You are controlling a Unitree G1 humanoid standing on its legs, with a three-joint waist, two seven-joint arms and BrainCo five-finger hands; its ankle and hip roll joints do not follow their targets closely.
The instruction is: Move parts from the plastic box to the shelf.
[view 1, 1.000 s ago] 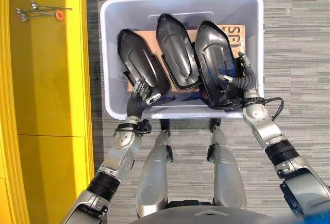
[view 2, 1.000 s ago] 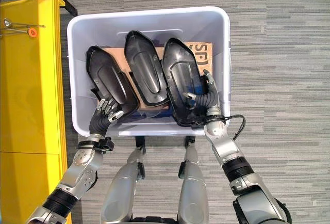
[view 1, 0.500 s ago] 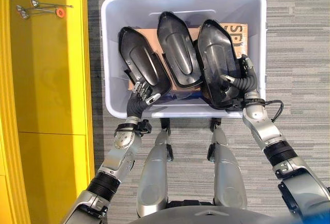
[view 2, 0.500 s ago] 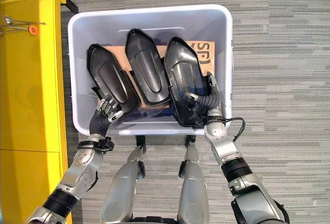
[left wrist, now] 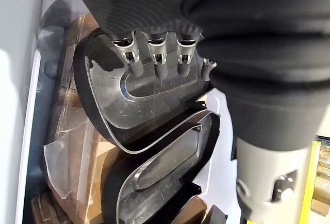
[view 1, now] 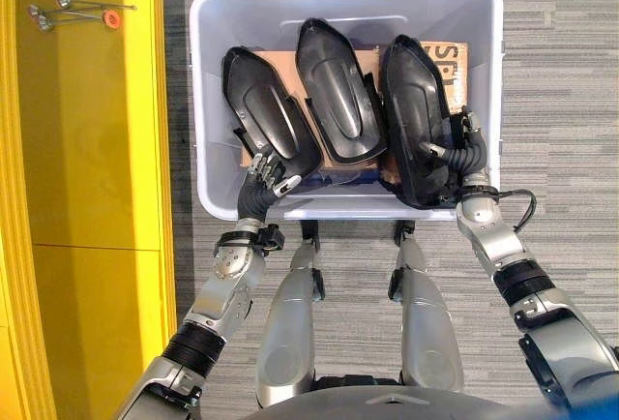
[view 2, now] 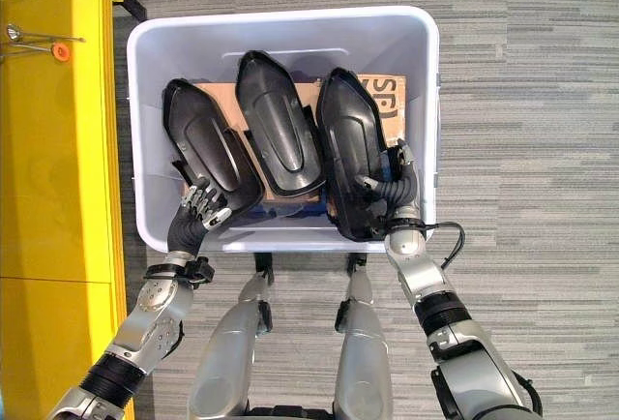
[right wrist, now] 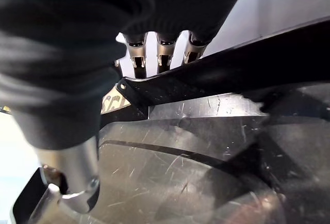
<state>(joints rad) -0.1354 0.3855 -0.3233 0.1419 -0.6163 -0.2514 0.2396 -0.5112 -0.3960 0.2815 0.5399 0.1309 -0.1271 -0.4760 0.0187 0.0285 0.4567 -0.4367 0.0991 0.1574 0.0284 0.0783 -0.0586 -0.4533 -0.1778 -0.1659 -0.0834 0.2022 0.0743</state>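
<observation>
Rightmost part (view 1: 416, 120) at open right robot hand (view 1: 456, 154)

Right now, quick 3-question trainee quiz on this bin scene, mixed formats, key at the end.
1. Count: how many black parts lean in the plastic box?
2. True or false: the right robot hand grips the middle part.
3. Multiple choice: where is the left robot hand?
A. At the near end of the leftmost part
B. On the yellow shelf
C. Outside the box, on the carpet

Key:
1. Three.
2. False. Its fingers and thumb are open at the rightmost part.
3. A. Its fingers rest on the part, not closed round it.
</observation>
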